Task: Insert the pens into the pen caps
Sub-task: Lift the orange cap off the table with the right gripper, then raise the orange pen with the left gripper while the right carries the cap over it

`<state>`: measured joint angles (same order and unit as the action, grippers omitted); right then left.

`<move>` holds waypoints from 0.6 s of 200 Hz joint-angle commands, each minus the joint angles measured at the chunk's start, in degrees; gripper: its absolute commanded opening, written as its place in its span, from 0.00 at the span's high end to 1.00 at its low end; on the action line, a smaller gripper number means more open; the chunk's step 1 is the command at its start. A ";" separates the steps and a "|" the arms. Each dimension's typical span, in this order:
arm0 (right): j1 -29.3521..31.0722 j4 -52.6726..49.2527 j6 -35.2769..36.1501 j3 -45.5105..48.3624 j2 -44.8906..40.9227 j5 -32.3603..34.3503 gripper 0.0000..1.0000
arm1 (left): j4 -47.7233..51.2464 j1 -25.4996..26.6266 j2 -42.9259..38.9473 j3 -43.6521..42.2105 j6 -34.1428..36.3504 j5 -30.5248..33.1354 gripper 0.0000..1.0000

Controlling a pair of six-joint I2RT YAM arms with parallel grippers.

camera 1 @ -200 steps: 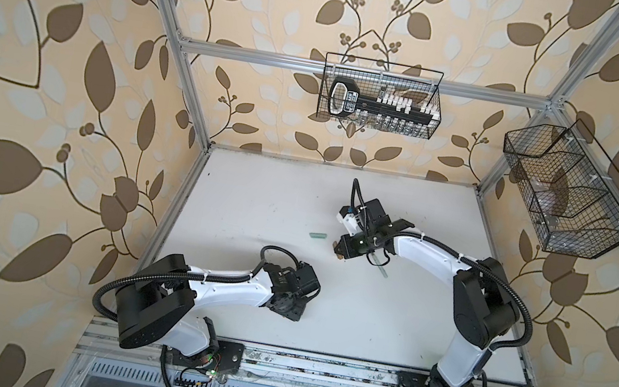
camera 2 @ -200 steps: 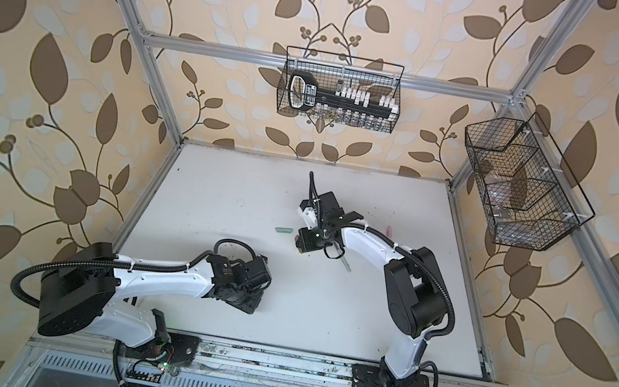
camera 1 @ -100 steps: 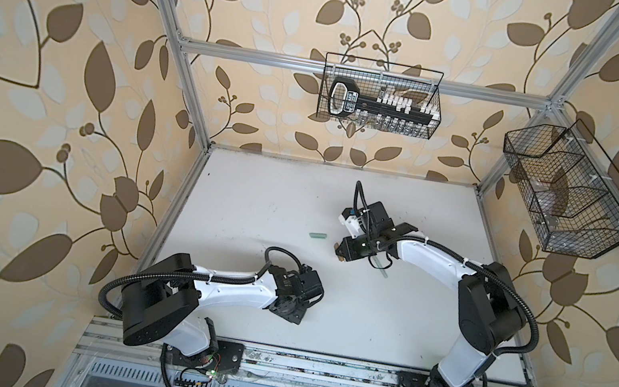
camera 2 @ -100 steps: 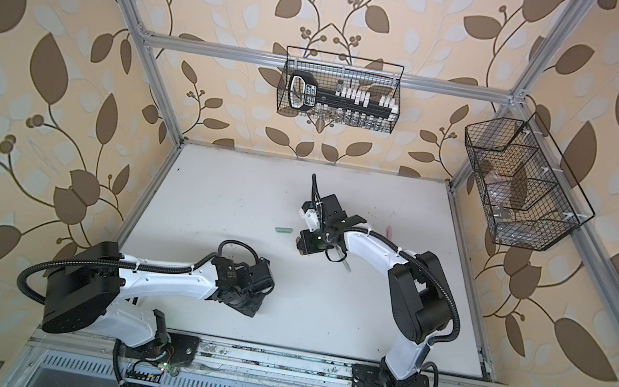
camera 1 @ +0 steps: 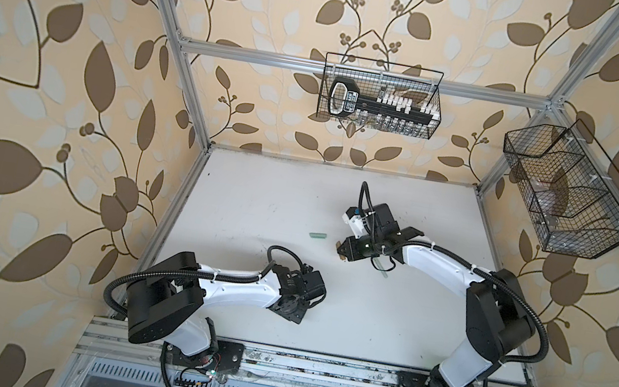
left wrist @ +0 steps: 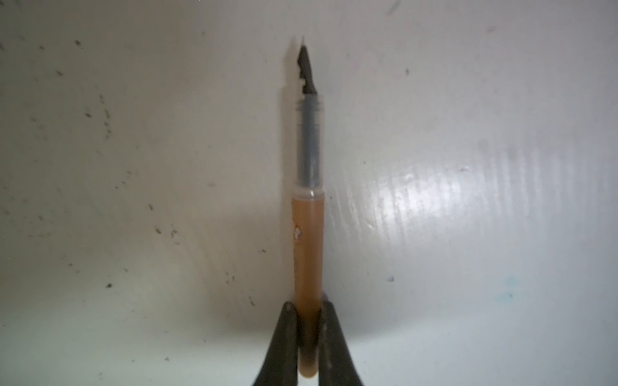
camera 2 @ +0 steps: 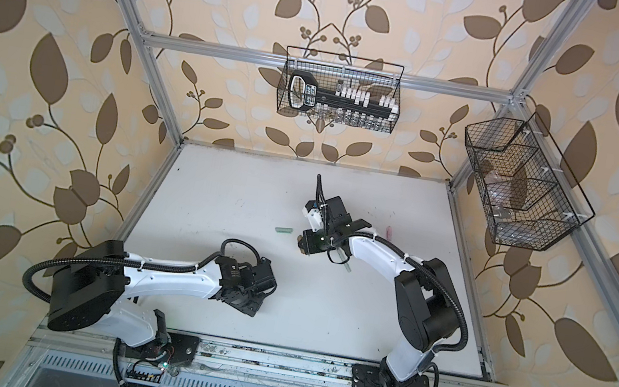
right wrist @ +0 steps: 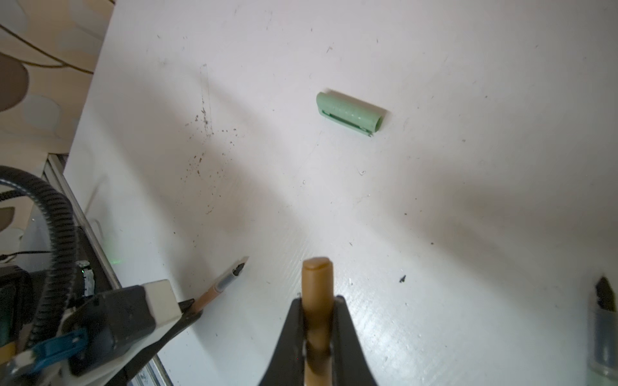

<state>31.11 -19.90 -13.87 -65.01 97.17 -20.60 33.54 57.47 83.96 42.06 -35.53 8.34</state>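
Observation:
My left gripper [left wrist: 307, 320] is shut on the rear end of the tan-brown pen [left wrist: 307, 240]. Its dark tip points away from the jaws, low over the white table. My right gripper [right wrist: 317, 310] is shut on the tan-brown pen cap [right wrist: 317, 277], rounded closed end pointing forward. The right wrist view also shows the held pen [right wrist: 220, 287] off to one side of that cap, apart from it. A pale green cap [camera 1: 318, 236] [right wrist: 351, 113] lies on the table left of the right gripper [camera 1: 340, 246]. A pale green pen [camera 1: 382, 269] lies under the right arm.
A small pink piece [camera 2: 389, 231] lies on the table behind the right arm. Two wire baskets hang on the walls, one at the back [camera 1: 380, 96] and one on the right [camera 1: 568, 193]. A metal rail [camera 1: 314, 366] runs along the table's front edge.
The left gripper's jaws have closed on the tan-brown pen, and the left arm has shifted slightly. The right arm with the cap has hardly moved.

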 commanded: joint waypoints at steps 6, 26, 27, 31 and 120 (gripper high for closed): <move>-0.73 4.69 -1.64 2.86 -3.93 -1.87 0.93 | 0.46 0.53 -1.06 3.70 2.45 7.12 1.00; -1.27 7.42 -2.49 4.95 -7.04 -2.38 0.93 | -3.57 0.43 -4.51 4.73 3.74 9.93 1.00; -1.34 7.55 -2.49 5.05 -7.19 -2.40 0.93 | -3.88 0.44 -4.64 4.71 3.81 9.98 1.00; -1.59 8.04 -2.68 5.48 -7.81 -2.58 0.94 | -4.92 0.45 -5.21 4.76 4.11 10.29 1.00; -5.89 18.72 -7.50 12.15 -22.72 -5.26 0.97 | -35.24 0.40 -17.13 0.01 21.83 10.12 1.00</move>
<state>25.58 -5.32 -19.57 -53.52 77.12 -24.75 7.92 57.47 67.18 41.71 -21.82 16.86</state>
